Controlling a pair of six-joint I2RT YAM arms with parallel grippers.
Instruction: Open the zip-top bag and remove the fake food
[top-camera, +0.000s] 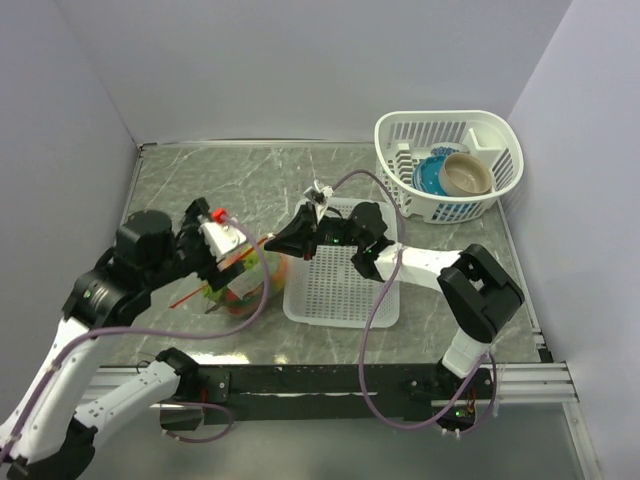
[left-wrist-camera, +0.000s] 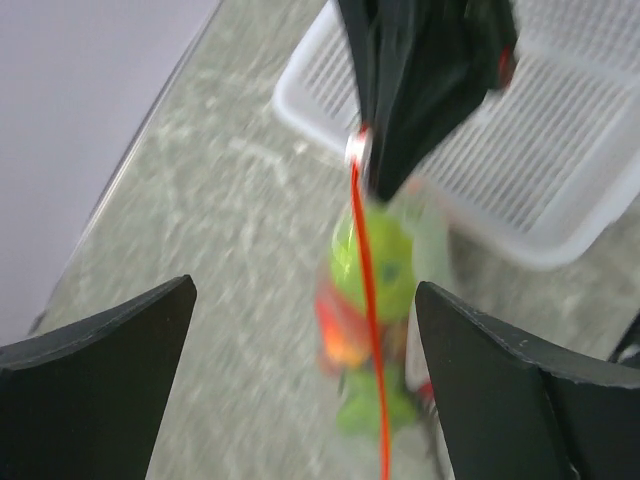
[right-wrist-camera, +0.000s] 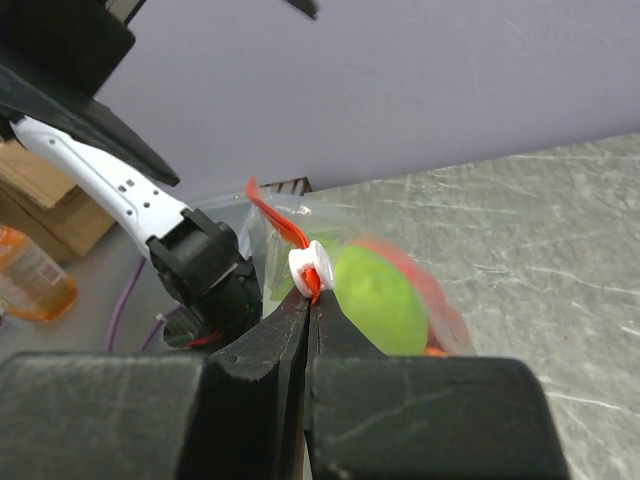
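Right gripper (right-wrist-camera: 309, 292) is clenched on the small white slider (right-wrist-camera: 312, 262) of the zip-top bag (top-camera: 243, 283). Its two fingers (right-wrist-camera: 255, 370) are pressed flat together and I see no gap between them. From the top camera this gripper reaches toward 9 o'clock, and its tip meets the 2 o'clock end of the orange-red zip strip (top-camera: 220, 270), which slants down toward 8 o'clock.

The bag lies under the strip, just beside the 9 o'clock edge of the white slotted tray (top-camera: 335, 290). I cannot tell if its bottom rests on the table (top-camera: 200, 180), and I cannot tell if its mouth is open.

My left gripper (left-wrist-camera: 302, 295) is released, with the fingers (left-wrist-camera: 100, 370) spread wide. In the left wrist view the bag is between them, and its lower part comes near the finger at 3 o'clock. Whether they touch is not clear to me. From the top camera the fingertips of this gripper are hidden behind its own body.

The fake food (left-wrist-camera: 372, 262) is inside the bag. I can make out one green piece and a red-orange one below it, both blurred, and the plastic hides the rest, so I cannot count them.

At 1 o'clock on the table stands a white basket (top-camera: 395, 135) with a blue bowl (top-camera: 430, 177) and a beige bowl (top-camera: 466, 173), the blue one partly covered by the beige one
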